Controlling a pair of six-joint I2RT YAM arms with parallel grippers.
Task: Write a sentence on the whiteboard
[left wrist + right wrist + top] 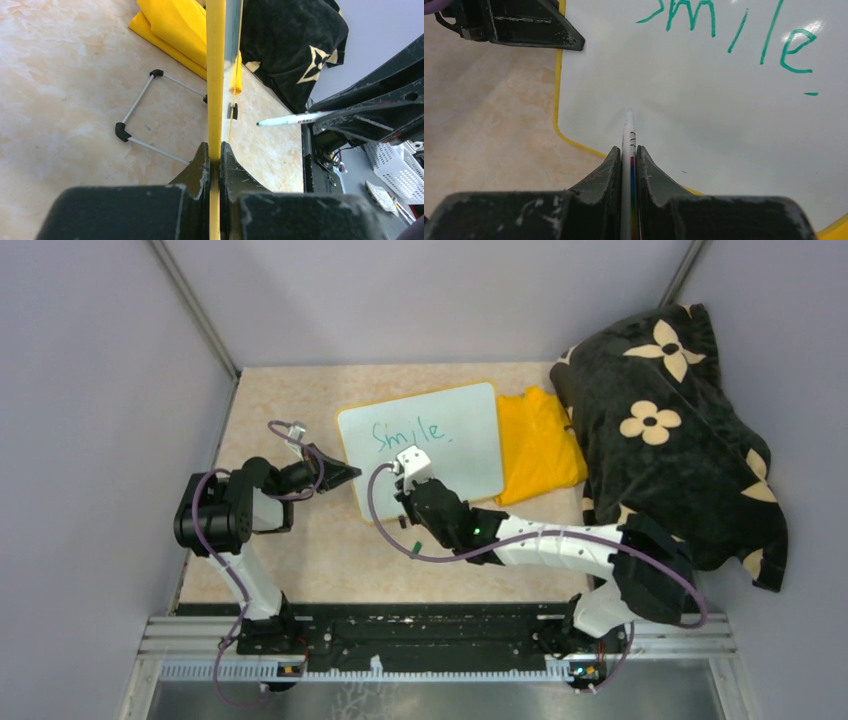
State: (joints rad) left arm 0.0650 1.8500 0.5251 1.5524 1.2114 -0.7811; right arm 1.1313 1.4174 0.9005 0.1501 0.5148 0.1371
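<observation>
**One line down, pen poised for the next**

The whiteboard (420,445) sits in the middle of the worktop (290,410), toward the far side, with the yellow cloth (540,435) just beside its right edge. From the left wrist view it seems propped on a thin wire stand (145,120) with black feet. We judge it light and stiff, with a glossy, slippery face, so pen pressure could slide or tip it. The place to take hold is the yellow frame at the left edge, clear of the writing.

That is where the left gripper (215,150) has it: the fingers are pinched narrow on the frame edge, which runs straight up between them.

The right gripper (628,152) is closed on a slim white marker (629,130), whose barrel pokes out past the fingertips. Its tip points at the bare white area below the lettering – we cannot tell whether it touches the surface.

Of the sentence (734,30), only "Smile." shows in green near the top of the board, so we judge the second line not yet begun. The marker looks light and smooth, so it could twist in the grip if pressed hard.
</observation>
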